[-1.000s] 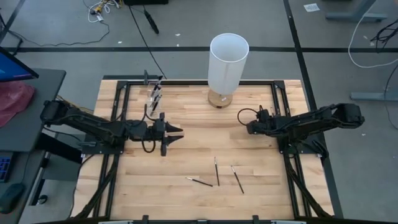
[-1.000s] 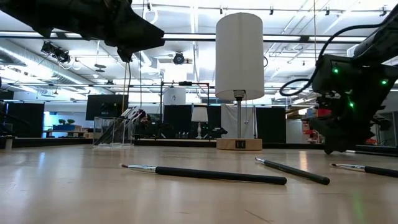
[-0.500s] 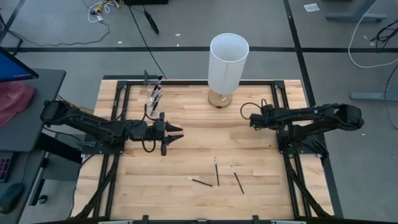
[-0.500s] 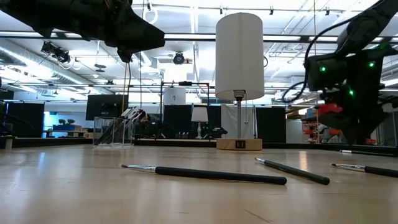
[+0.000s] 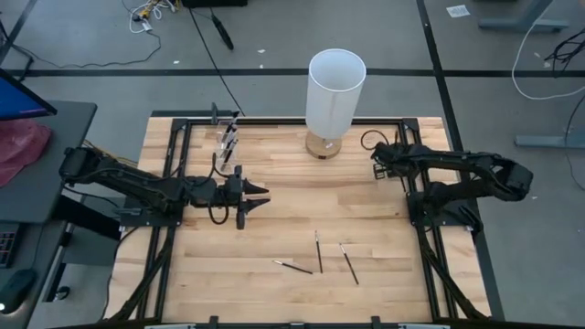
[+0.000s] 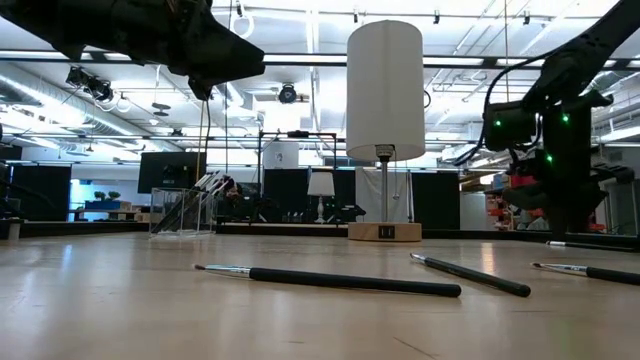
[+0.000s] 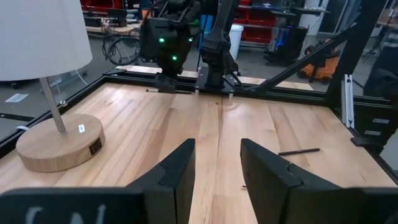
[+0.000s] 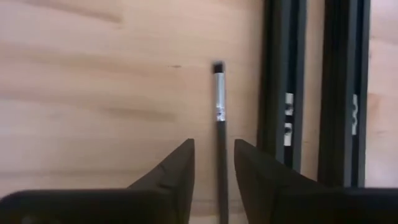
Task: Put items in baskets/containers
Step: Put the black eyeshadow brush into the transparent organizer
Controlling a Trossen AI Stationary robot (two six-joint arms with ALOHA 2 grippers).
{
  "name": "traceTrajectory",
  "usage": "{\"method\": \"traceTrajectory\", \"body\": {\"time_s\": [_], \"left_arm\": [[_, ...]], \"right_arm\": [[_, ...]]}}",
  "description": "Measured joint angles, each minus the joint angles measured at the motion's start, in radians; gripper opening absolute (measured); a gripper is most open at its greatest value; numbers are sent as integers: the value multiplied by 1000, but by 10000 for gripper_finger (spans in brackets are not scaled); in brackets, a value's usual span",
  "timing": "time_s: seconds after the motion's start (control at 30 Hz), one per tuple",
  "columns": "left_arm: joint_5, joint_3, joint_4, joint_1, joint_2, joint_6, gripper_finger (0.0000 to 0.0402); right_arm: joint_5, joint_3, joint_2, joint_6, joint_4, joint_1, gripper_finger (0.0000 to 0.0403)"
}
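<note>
Brushes (image 5: 317,251) mostly stand in the clear cup (image 5: 226,144) at the table's far left, three lie loose near the front, and the right gripper (image 8: 214,163), jaws parted, straddles another (image 8: 219,118) by the right rail.

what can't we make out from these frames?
- Brush count in the clear cup: low view, far off and overlapping; high view, too small.
- Handle end of the brush between the open right gripper fingers: right wrist view, cut off by the picture edge.
- Rightmost brush: low view, handle cut off by the right edge.
- Left gripper hovers open mid-table; its wrist view misses the cup.
</note>
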Motion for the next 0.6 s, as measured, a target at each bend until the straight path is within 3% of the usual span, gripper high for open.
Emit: {"method": "traceTrajectory", "body": {"time_s": [0.2, 0.6], "left_arm": [[0, 0, 0, 0, 0, 0, 131], [1, 0, -7, -16, 0, 5, 131]], "right_arm": [[-76, -38, 0, -57, 89, -113, 106], [-121, -90, -3, -92, 150, -159, 173]]}}
